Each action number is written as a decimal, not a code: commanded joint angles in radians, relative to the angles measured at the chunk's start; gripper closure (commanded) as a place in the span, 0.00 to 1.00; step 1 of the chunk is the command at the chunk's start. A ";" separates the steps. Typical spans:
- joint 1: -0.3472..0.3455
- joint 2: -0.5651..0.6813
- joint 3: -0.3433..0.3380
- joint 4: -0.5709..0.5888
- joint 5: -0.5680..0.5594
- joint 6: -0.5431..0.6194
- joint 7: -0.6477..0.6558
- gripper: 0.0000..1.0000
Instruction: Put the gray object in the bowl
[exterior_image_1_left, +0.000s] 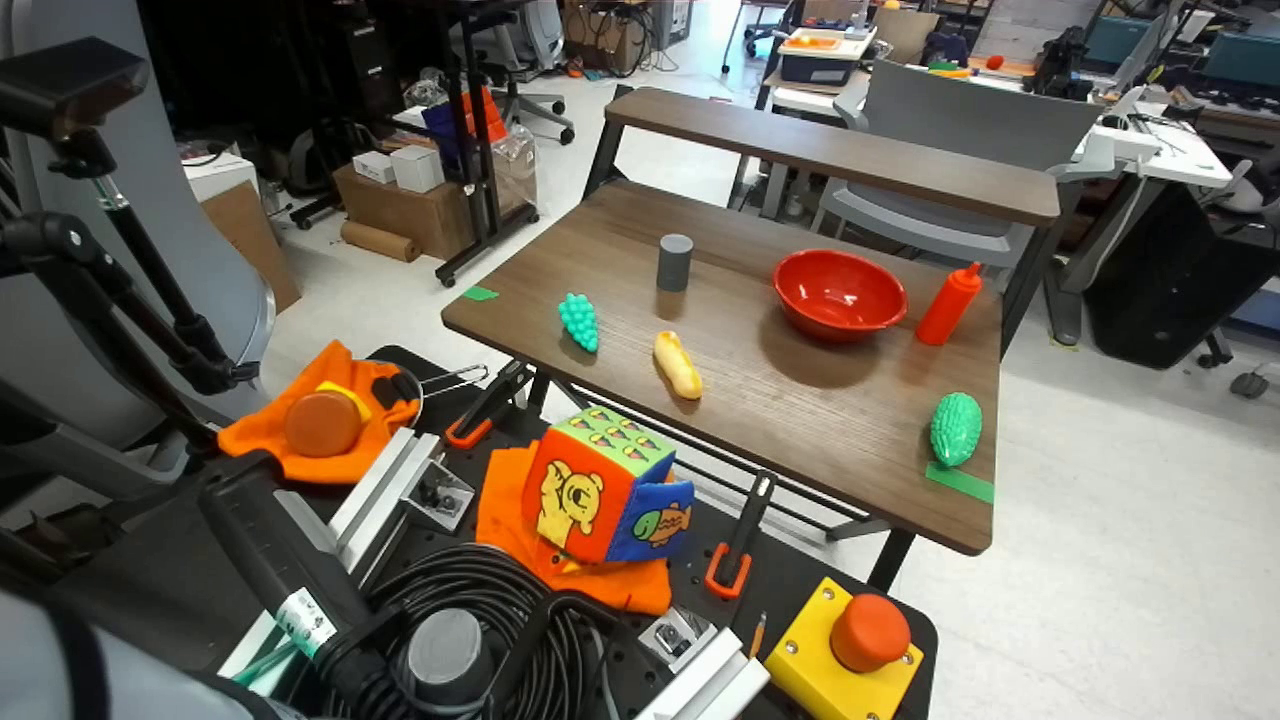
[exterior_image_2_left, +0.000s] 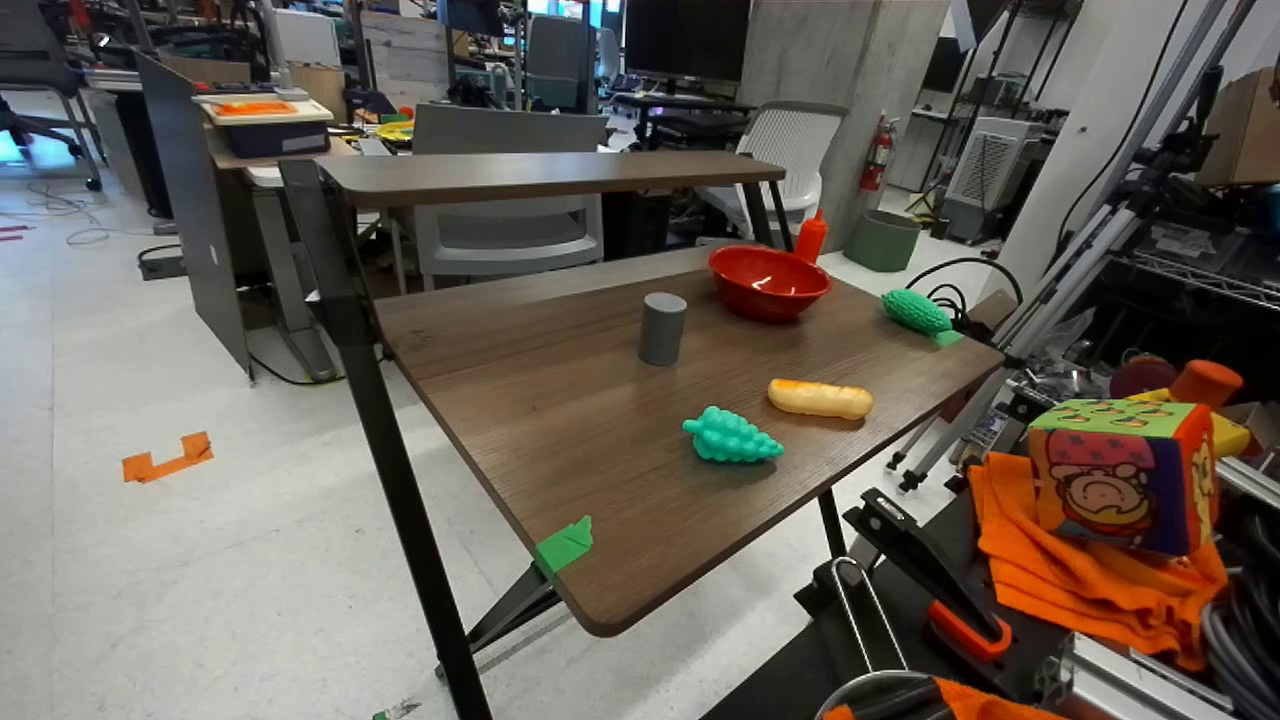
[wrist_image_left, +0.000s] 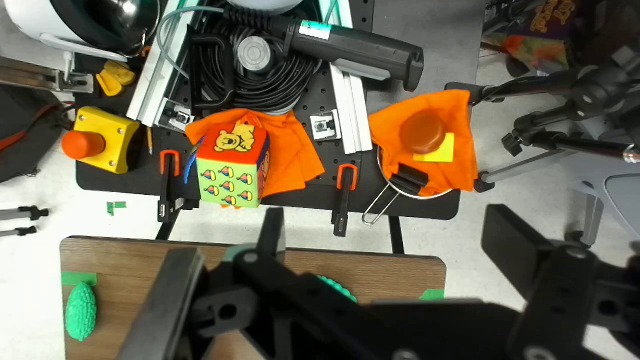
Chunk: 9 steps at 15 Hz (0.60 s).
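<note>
- Where the table (exterior_image_1_left: 850, 440) starts at left in an exterior view, green tape (exterior_image_1_left: 480, 293) lies at its corner.
- Grapes (exterior_image_1_left: 577, 322): green, lying near the edge that faces the cart (exterior_image_1_left: 805, 545).
- Cube (exterior_image_1_left: 605, 485): many-colored, sitting on an orange cloth (exterior_image_1_left: 510, 500) upon the cart.
- Cylinder (exterior_image_1_left: 675, 263): gray, the task's object; it stands upright on the table, left of the bowl (exterior_image_1_left: 825, 328) and apart from it in both exterior views.
- Yellow oblong (exterior_image_1_left: 678, 366): lying on the table, between the cylinder and the cart.
- Bowl: red, glossy, right side up on the table, wider than the small things around it.
- Button (exterior_image_1_left: 870, 632): orange-red, on a yellow box (exterior_image_1_left: 810, 645) at the cart's right end.
- Bottle (exterior_image_1_left: 950, 305): red, upright, just beside the bowl.
- Green oblong (exterior_image_1_left: 957, 430): knobbly, lying near the table's right corner, next to a tape strip (exterior_image_1_left: 960, 482).
- Gripper (wrist_image_left: 385, 235): in the wrist view its fingers (wrist_image_left: 510, 245) are spread wide, floor (wrist_image_left: 310, 227) and table showing between them, and it hides part of the grapes.
</note>
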 joint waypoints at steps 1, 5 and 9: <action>-0.004 0.000 0.003 0.002 0.001 -0.002 -0.002 0.00; -0.031 0.094 0.011 0.048 -0.008 0.013 0.026 0.00; -0.069 0.263 0.003 0.116 -0.019 0.138 0.043 0.00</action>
